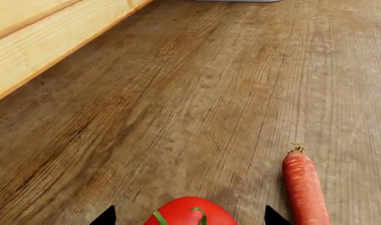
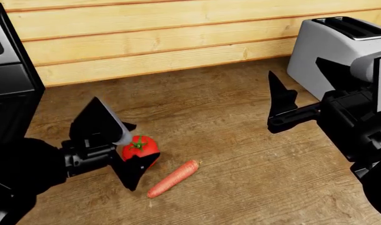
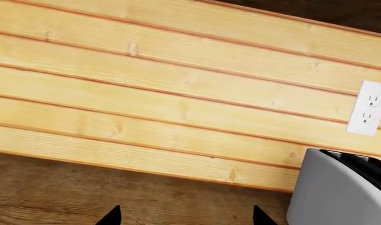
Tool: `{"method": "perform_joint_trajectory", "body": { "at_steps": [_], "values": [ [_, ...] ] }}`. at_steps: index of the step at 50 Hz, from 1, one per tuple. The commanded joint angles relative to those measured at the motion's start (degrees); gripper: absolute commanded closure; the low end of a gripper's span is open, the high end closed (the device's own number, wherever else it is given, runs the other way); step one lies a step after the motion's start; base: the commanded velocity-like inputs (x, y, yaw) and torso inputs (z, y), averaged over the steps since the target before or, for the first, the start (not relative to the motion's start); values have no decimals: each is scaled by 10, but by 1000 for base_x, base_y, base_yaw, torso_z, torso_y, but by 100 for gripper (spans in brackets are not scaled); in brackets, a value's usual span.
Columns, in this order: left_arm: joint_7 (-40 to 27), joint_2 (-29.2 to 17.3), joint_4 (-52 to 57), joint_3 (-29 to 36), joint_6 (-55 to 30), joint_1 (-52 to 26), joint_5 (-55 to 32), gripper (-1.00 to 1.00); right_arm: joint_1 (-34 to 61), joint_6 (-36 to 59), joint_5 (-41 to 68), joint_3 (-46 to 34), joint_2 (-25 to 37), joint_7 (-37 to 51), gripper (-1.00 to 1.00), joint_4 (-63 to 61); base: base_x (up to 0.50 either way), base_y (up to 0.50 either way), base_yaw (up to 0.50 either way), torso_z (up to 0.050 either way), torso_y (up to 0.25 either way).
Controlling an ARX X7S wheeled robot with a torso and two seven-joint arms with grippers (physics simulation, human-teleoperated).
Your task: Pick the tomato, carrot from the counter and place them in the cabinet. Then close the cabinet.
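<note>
1. Left wrist view: the small glossy red tomato with its green stem cap (image 1: 190, 213) is seen lying on the brown wood-grain desk (image 1: 197, 93), between the two black fingertips of the left claw (image 1: 190, 216), which is spread open around it and not yet closed. The slim orange-pink carrot (image 1: 304, 187) lies just beside one fingertip. A closing stroke could nudge the carrot, or the round tomato could be squeezed out and rolled away if it is caught off-centre.

2. Head view: the left claw (image 2: 124, 152) is shown straddling the tomato (image 2: 140, 147), with the carrot (image 2: 173, 178) near it on the desk (image 2: 240, 140). The right claw (image 2: 279, 110) is held open and empty above the desk, near the grey and white toaster (image 2: 331, 51). A careless swing could strike the toaster. No cabinet is shown, so the carrying path cannot be judged.

3. Right wrist view: only the fingertips of the right claw (image 3: 185, 216) are seen, apart, facing the pale plank wall (image 3: 177, 93), a white wall socket (image 3: 367, 108) and the toaster (image 3: 340, 192). No brand, label or writing can be read in any view.
</note>
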Motion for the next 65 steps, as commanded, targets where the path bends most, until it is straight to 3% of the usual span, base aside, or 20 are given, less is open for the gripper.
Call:
{"method": "perform_joint_trajectory", "body": {
  "at_steps": [1,26,27,38,51,65],
  "values": [
    [1,4,-19,13,22,12,12,-100,-8,-13,-7,-5,3,-3,-100,3,0,0,0,0,0],
    [-8,7,-61,49,44,11,46,-100,-21,-29,-8,-9,8,-3,-100,6,0,0,0,0,0],
    [-9,8,-61,48,43,11,45,100,-20,-29,-8,-9,8,-3,-100,6,0,0,0,0,0],
    [-17,-6,-33,26,43,18,36,100,-20,-30,1,-5,12,2,-100,4,0,0,0,0,0],
    [-65,-26,107,-71,60,42,3,100,-5,-14,33,7,16,23,-100,-1,0,0,0,0,1],
    [-127,-22,247,-201,0,48,-84,100,-5,-14,52,20,24,34,-100,-6,0,0,0,0,0]
  ]
}}
